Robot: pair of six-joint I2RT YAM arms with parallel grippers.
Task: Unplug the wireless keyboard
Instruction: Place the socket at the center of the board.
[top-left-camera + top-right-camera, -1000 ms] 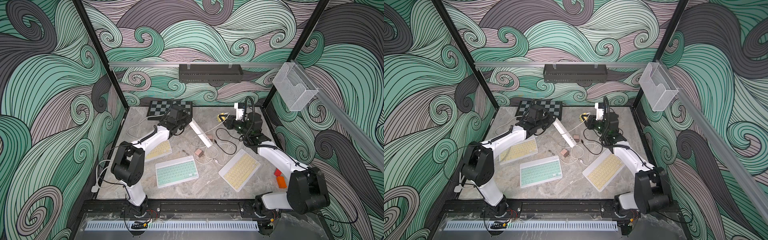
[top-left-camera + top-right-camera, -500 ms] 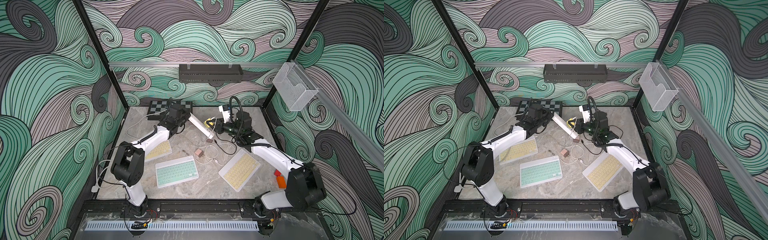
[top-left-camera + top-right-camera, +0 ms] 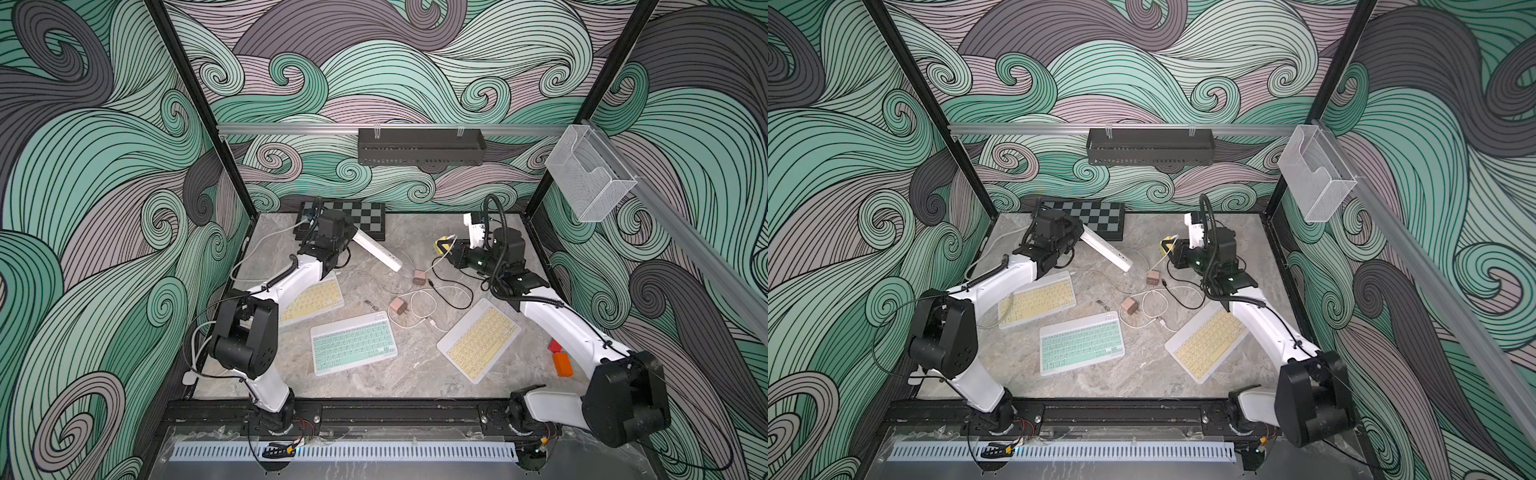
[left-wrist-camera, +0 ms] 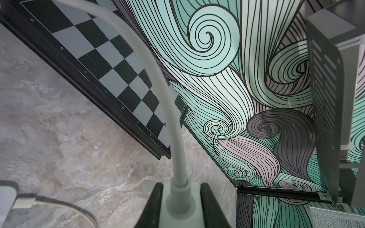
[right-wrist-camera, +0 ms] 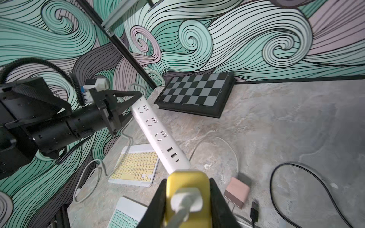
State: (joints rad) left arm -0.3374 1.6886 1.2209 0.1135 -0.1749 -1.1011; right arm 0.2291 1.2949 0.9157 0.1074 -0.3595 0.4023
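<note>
My left gripper is shut on the cord end of a white power strip, which hangs tilted above the marble table. My right gripper is shut on a yellow charger with a white cable in it. In both top views the charger is clear of the strip's free end. On the table lie a mint keyboard and two yellow keyboards. I cannot tell which keyboard the white cable reaches.
A chessboard lies at the back. Two pink chargers, white cable loops and a black cable litter the middle. Orange and red blocks sit at the right edge. A black shelf hangs on the back wall.
Half a second ago the yellow charger was at the strip's free end. Since then the right gripper has drawn it away to the right and the strip has shifted left.
</note>
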